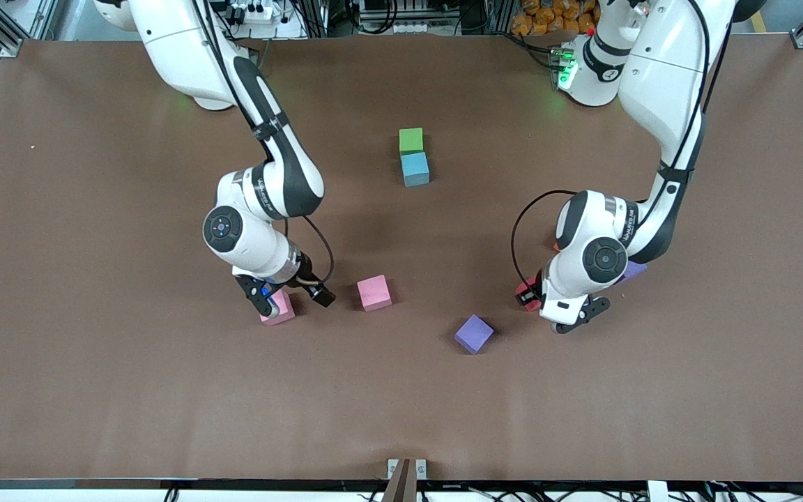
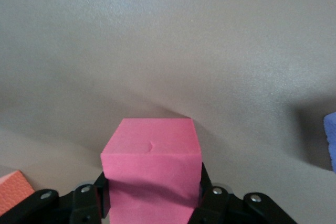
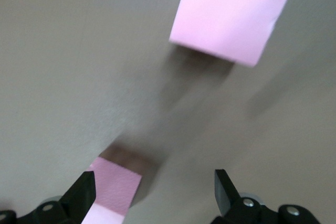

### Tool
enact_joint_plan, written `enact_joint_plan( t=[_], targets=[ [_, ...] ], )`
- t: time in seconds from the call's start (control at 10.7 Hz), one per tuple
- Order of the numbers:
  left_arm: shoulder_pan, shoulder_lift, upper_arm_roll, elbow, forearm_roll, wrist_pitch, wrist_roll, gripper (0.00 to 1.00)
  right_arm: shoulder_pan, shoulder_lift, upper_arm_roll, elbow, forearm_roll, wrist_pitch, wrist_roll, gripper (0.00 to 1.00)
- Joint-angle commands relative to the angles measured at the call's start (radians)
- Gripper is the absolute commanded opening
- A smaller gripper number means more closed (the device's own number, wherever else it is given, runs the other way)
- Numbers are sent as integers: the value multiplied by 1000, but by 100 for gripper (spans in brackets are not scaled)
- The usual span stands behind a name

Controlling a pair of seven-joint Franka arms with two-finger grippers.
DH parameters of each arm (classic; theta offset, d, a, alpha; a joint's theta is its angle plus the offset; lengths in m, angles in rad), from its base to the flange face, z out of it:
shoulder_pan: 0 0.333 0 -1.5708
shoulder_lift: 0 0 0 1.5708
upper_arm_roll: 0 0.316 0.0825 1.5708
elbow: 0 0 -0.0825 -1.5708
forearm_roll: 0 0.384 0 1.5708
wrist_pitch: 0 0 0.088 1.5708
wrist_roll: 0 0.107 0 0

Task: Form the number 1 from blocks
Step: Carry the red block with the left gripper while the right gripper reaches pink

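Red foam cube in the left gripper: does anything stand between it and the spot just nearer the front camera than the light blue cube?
Nothing visible does. The left gripper is shut on the red foam cube; the purple foam cube lies nearer the camera, off that path.

No text, label or number can be read anywhere. Small lettering runs along the wrist band of each arm in the front view, too small to make out.
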Motion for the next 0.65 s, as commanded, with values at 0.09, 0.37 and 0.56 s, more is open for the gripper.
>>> enact_joint_plan(
  t=[0.09, 0.37, 0.56],
  targets=[
    [-62, -22, 2, 12, 52, -16, 25, 0, 14, 78, -1, 110, 56, -12, 5, 100],
    [-91, -60, -93, -16, 52, -81, 71, 0, 11, 98, 0, 113, 95, 0, 3, 100],
    [-103, -85, -168, -56, 66, -81, 84, 0, 9, 115, 0, 132, 148, 11, -4, 100]
  ],
)
